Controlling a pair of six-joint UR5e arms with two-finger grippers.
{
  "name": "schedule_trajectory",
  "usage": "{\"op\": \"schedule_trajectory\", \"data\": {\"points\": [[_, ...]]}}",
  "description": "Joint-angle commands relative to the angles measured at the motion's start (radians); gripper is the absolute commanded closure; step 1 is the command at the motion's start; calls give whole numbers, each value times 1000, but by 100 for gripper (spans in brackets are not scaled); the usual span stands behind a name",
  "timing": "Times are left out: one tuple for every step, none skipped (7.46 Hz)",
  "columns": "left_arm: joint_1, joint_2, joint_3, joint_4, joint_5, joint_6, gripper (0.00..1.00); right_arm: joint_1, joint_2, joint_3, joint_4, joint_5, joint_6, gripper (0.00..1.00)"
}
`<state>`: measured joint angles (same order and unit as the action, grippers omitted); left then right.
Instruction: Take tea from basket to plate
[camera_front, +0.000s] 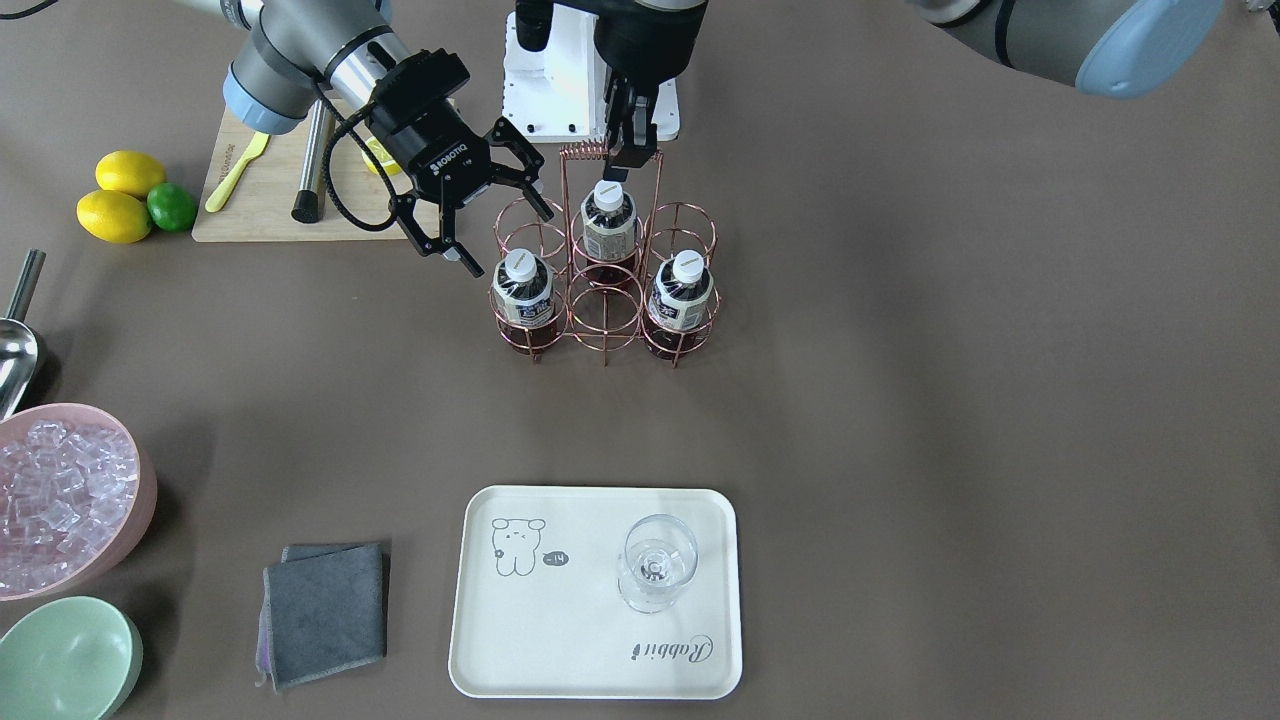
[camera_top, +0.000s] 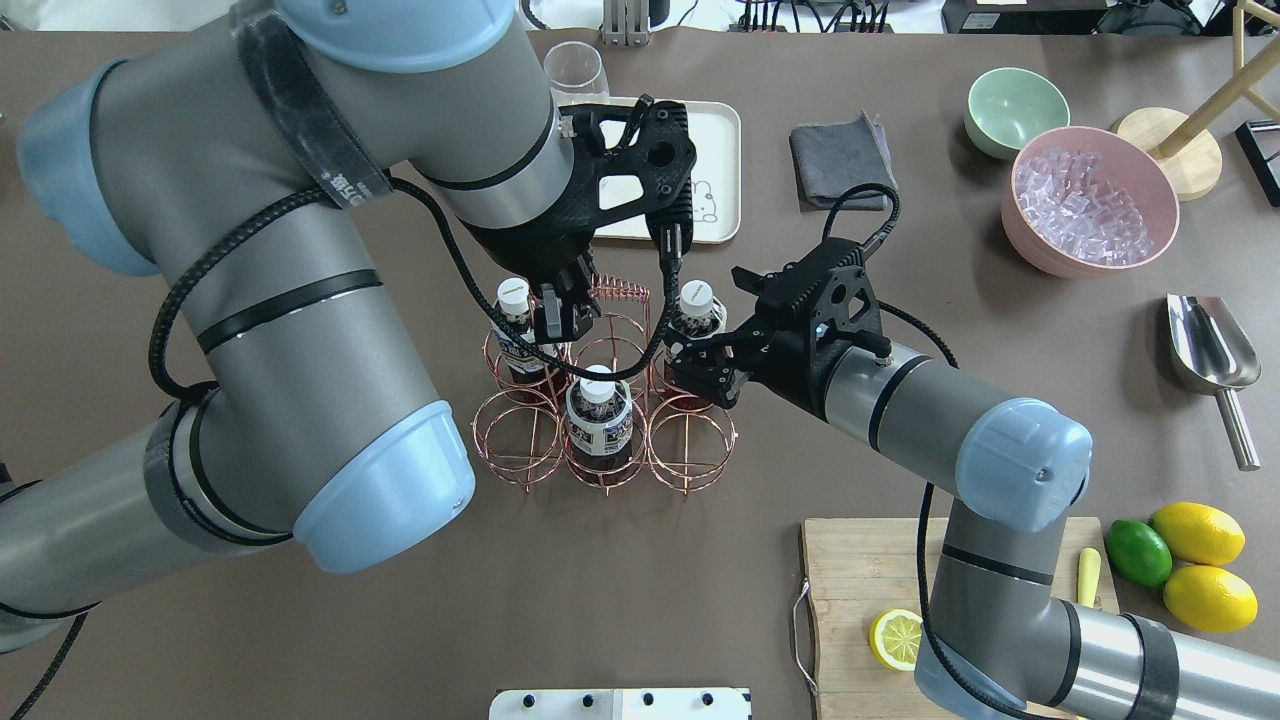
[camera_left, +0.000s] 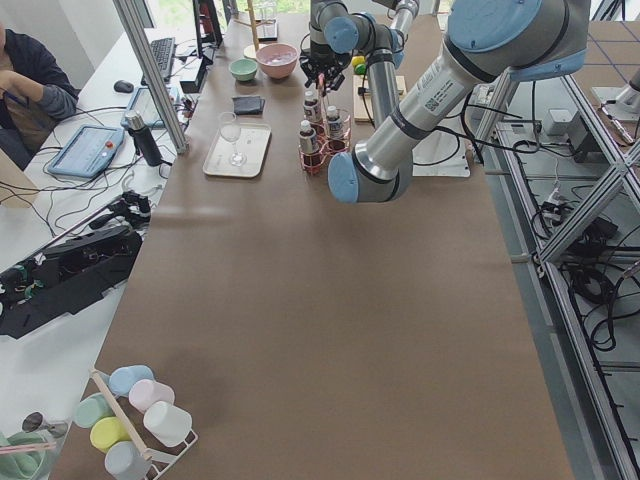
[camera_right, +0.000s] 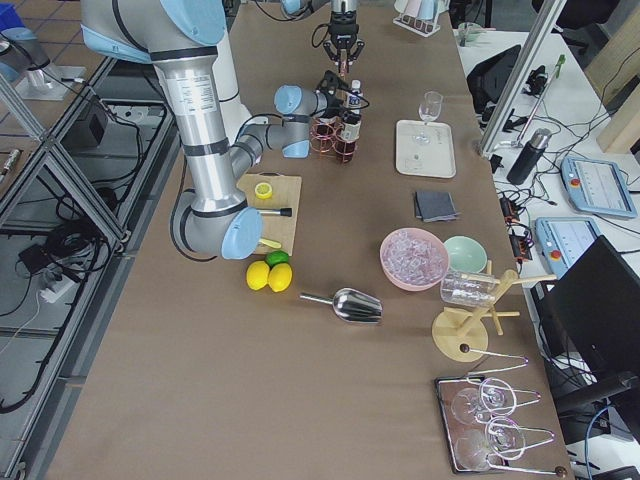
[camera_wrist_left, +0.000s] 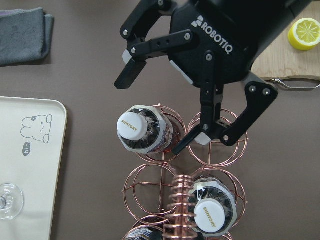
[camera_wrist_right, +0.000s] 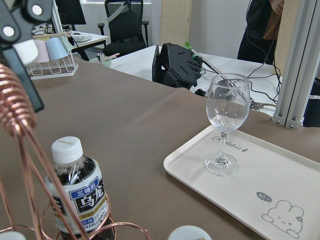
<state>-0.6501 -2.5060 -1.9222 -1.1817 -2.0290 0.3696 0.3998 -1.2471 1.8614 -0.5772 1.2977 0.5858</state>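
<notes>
The rose-gold wire basket (camera_front: 606, 348) stands mid-table and holds three tea bottles (camera_front: 522, 290) (camera_front: 608, 228) (camera_front: 682, 295). My left gripper (camera_front: 630, 152) comes straight down and is shut on the basket's handle bar, beside the coil (camera_front: 583, 152). My right gripper (camera_front: 507, 238) is open. It hovers tilted at the cap of the corner bottle (camera_wrist_left: 137, 131), with one finger (camera_wrist_left: 131, 75) on the far side and the other (camera_wrist_left: 200, 139) over the empty neighbouring ring. It does not touch the bottle. The cream plate (camera_front: 560, 620) lies across the table from me.
A wine glass (camera_front: 655, 565) stands on the plate. A grey cloth (camera_front: 325, 610), a mint bowl (camera_front: 65, 660) and a pink bowl of ice (camera_front: 70, 500) lie beside it. A metal scoop (camera_top: 1210, 350), a cutting board (camera_top: 860, 570) with a lemon half, lemons and a lime are on my right.
</notes>
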Motion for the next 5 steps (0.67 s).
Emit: {"op": "schedule_trajectory", "data": {"points": [[-3,15,0,-13,1,0,100,2,34,-56,-4,-21,-33,14],[-2,13,0,-13,1,0,100,2,46,-71,-3,-23,-35,37],[-2,13,0,-13,1,0,100,2,46,-71,-3,-23,-40,96],[-3,13,0,-13,1,0,100,2,49,-68,-4,-21,-44,100],[-3,13,0,-13,1,0,100,4,49,-59,-6,-14,-44,100]]}}
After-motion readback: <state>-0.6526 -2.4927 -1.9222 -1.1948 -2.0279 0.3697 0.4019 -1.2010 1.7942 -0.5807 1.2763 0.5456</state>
